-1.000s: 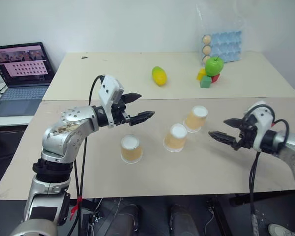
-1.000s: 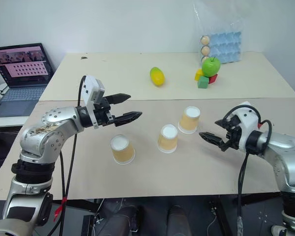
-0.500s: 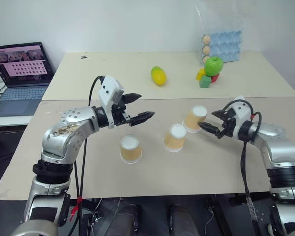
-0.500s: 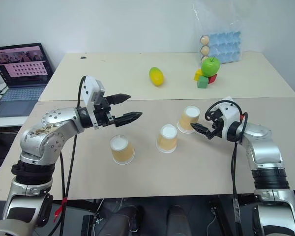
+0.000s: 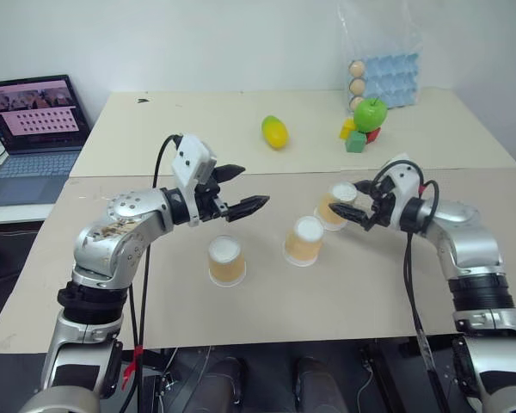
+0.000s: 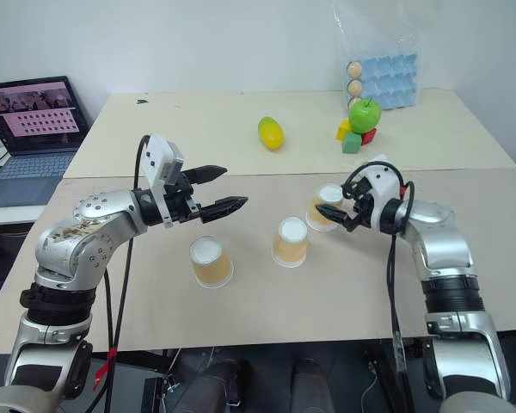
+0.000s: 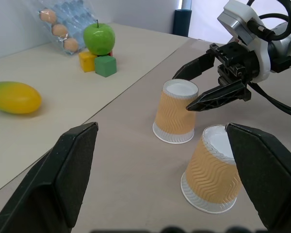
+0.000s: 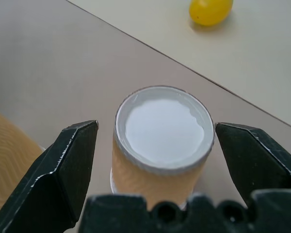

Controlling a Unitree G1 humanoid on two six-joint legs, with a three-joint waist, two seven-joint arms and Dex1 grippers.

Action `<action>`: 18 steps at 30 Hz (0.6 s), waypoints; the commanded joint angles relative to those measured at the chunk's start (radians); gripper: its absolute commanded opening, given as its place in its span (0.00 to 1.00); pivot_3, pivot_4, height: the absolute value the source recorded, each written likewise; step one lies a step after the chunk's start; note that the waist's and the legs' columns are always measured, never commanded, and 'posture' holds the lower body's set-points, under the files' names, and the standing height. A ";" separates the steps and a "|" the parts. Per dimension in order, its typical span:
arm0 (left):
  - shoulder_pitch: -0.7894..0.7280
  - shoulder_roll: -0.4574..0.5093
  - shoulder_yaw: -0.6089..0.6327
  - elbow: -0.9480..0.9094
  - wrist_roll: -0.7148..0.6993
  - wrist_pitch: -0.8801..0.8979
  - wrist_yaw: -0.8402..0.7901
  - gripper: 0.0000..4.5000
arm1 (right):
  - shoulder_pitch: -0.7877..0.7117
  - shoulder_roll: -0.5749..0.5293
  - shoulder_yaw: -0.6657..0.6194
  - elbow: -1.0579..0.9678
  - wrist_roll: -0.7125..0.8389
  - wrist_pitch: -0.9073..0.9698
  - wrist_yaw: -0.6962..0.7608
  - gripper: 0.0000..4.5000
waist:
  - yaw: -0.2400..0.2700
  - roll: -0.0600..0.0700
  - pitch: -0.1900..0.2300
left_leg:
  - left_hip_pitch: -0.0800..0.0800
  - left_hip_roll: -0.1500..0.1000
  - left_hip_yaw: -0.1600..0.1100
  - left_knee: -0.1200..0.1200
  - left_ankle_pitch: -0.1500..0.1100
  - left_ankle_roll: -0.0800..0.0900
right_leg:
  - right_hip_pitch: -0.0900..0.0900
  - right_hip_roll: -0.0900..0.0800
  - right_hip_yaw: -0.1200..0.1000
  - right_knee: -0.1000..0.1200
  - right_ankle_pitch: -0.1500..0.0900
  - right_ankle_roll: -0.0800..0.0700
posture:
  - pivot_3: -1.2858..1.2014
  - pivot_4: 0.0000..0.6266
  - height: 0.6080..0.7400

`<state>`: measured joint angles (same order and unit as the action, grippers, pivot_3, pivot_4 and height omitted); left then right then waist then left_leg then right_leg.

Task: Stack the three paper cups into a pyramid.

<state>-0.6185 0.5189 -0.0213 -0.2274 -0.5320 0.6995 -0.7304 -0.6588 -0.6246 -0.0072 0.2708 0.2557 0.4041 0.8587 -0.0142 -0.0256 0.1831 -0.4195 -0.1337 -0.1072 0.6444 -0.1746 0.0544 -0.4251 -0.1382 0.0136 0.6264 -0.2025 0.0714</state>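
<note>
Three paper cups stand upside down on the tan table: the left cup [image 5: 226, 261], the middle cup [image 5: 304, 240] and the right cup [image 5: 332, 207]. No pyramid stands; the cups are apart. My right gripper [image 5: 345, 201] is open, one finger on each side of the right cup [image 8: 162, 126] near its top; contact cannot be told. In the left wrist view those fingers [image 7: 218, 94] flank the same cup [image 7: 174, 116], with the middle cup [image 7: 212, 175] beside it. My left gripper [image 5: 254, 185] hangs open and empty above the table, behind the left cup.
On the far table lie a yellow-green fruit [image 5: 275, 132], a green apple [image 5: 372, 112] on coloured blocks [image 5: 356, 139], and an egg carton [image 5: 387, 76]. A laptop [image 5: 39, 129] sits at the far left. A seam joins the two tabletops.
My right gripper has swung in from the right to the right cup and now straddles it. The left arm and the cups have stayed put.
</note>
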 commanded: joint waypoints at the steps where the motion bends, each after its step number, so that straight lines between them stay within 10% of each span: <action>1: 0.000 0.002 0.012 -0.043 0.000 -0.012 0.006 1.00 | -0.036 0.020 0.004 0.018 -0.009 -0.030 0.005 1.00 | 0.000 0.000 0.000 | 0.000 0.000 0.000 0.000 0.000 0.000 | 0.000 0.000 0.000 0.000 0.000 0.000 | 0.52 0.24 1.00; 7: 0.002 0.007 0.022 -0.051 -0.003 -0.008 0.016 1.00 | -0.037 0.036 0.006 0.062 -0.024 -0.049 0.013 1.00 | 0.001 0.000 0.000 | 0.000 0.000 0.000 0.000 0.000 0.000 | 0.000 0.000 0.000 0.000 0.000 0.000 | 0.52 0.24 1.00; 13: 0.007 0.006 0.024 -0.055 -0.003 -0.007 0.025 1.00 | -0.032 0.035 0.000 0.071 -0.035 -0.061 0.005 0.63 | 0.000 0.000 0.000 | 0.000 0.000 0.000 0.000 0.000 0.000 | 0.000 0.001 0.000 0.000 0.000 -0.001 | 0.52 0.24 1.00; 18: 0.008 0.005 0.021 -0.053 -0.003 -0.007 0.024 1.00 | -0.024 0.013 -0.021 0.036 -0.017 -0.033 0.017 0.62 | 0.000 0.000 0.000 | 0.000 0.000 0.000 0.000 0.000 0.000 | 0.000 0.001 0.000 0.000 0.000 -0.001 | 0.52 0.24 1.00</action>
<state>-0.6081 0.5190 -0.0199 -0.2477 -0.5314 0.6995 -0.7099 -0.6719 -0.5862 0.0136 0.3514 0.2202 0.3742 0.8706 -0.0138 -0.0254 0.1830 -0.4193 -0.1333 -0.1072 0.6444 -0.1746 0.0540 -0.4253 -0.1373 0.0138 0.6266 -0.2020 0.0707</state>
